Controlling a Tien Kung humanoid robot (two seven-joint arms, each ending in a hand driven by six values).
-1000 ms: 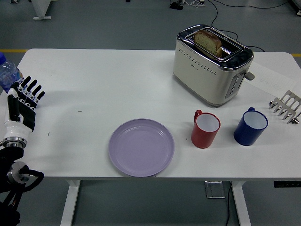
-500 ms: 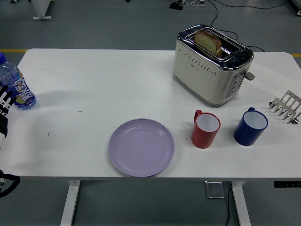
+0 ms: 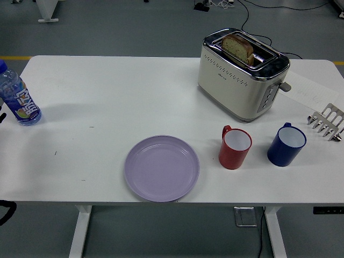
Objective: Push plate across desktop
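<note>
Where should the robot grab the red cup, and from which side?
Probably best by its round body. The red cup stands upright with its handle at the upper left, and the blue cup is to its right, apart from it. So come from the near side, or from above, fingers around the wall.

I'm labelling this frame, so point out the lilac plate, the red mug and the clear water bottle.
Round lilac plate (image 3: pixel 162 168), head view, centre of its flat well.
Red mug (image 3: pixel 234 150), head view, outer wall.
Clear plastic water bottle (image 3: pixel 19 102), head view, printed label.
</note>
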